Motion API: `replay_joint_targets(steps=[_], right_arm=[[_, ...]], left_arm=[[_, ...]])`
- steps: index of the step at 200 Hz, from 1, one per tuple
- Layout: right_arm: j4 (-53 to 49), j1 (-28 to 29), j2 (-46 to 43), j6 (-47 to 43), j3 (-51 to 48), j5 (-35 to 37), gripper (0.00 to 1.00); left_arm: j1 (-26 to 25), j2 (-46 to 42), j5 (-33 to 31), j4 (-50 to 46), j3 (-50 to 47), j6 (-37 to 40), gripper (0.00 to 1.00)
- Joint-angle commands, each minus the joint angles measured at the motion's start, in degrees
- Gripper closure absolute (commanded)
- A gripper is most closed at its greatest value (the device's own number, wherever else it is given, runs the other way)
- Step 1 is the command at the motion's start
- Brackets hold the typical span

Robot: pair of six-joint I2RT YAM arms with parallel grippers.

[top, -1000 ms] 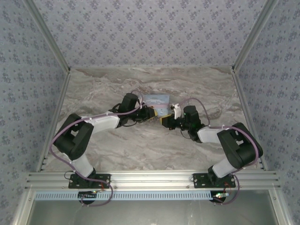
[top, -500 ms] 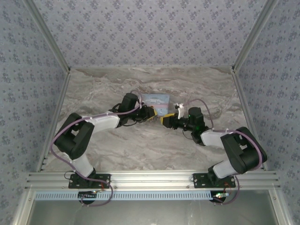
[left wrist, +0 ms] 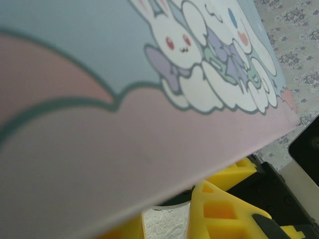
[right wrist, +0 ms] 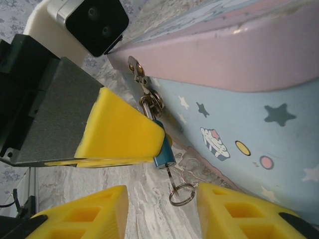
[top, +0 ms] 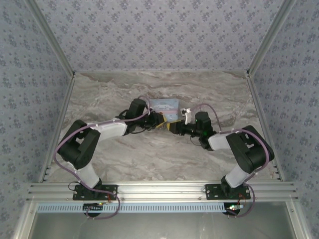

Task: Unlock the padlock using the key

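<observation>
Padlock (right wrist: 163, 155): one, small, blue, straight ahead of my right tool (right wrist: 162, 196), just beyond its fingertips. Its long axis is slanted. The shackle (right wrist: 145, 105) end points away from that tool, up to the hasp (right wrist: 135, 67); the keyhole end points toward it. Key (right wrist: 172, 175): one, seated in the keyhole, shaft in line with the body. Its ring (right wrist: 181, 194) sits between my right tool's fingers and touches neither; that tool stands wide. Left tool (top: 159, 121): narrow, gripping the padlock, its yellow finger (right wrist: 119, 129) covering most of the body. Tin (right wrist: 239, 114): one, pale blue with a pink lid, close along my right tool's right side, on the surface (top: 149, 154).
</observation>
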Motion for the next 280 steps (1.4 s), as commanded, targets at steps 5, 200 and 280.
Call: replay_joint_targets(steps=[5, 200, 280], right_arm=[[0.66, 0.43, 1.69, 0.65, 1.61, 0.92, 0.62], [8.85, 0.43, 4.17, 13.26, 1.46, 0.73, 0.95], [17.2, 0.81, 4.68, 28.76, 0.68, 0.42, 0.97]], left_arm=[[-0.16, 0.22, 2.27, 4.07, 1.15, -0.85, 0.85], [-0.24, 0.57, 2.14, 6.99, -0.75, -1.94, 0.86], [-0.2, 0.68, 1.97, 7.58, -1.0, -2.39, 0.86]])
